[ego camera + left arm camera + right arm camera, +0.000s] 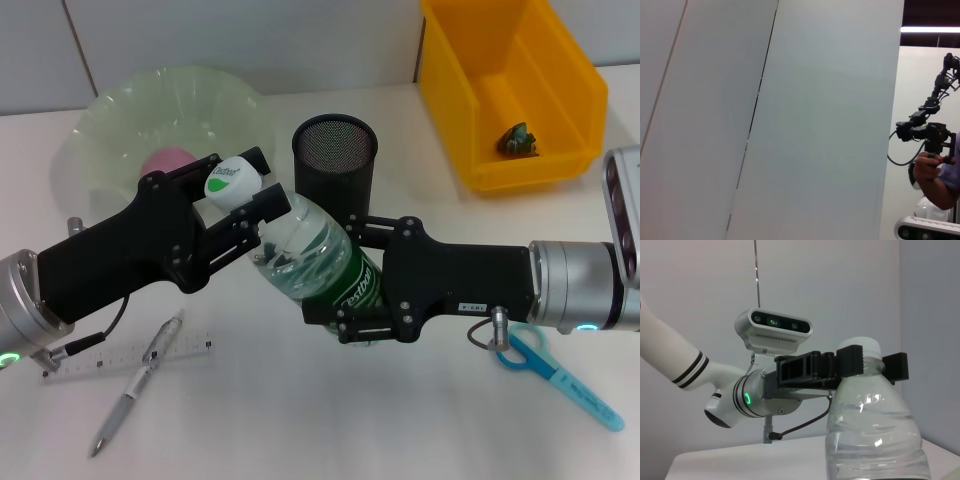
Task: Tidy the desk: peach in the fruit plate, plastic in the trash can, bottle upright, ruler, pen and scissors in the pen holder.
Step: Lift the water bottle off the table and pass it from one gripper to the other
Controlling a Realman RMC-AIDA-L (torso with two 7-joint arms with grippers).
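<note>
A clear bottle (315, 255) with a green label and a white cap is held above the desk between both arms. My left gripper (245, 182) is shut on its cap and neck. My right gripper (352, 280) is shut on the labelled body. The right wrist view shows the bottle (875, 430) upright, with the left gripper (860, 362) clamped at the cap. A pink peach (168, 160) lies in the green fruit plate (120, 115). The plastic (518, 140) sits in the yellow trash can (580, 95). Ruler (190, 350), pen (140, 385) and blue scissors (560, 375) lie on the desk. The black mesh pen holder (335, 150) stands behind the bottle.
The ruler and pen lie under my left arm at the front left, and the scissors under my right arm at the front right. The left wrist view shows a wall and a person far off.
</note>
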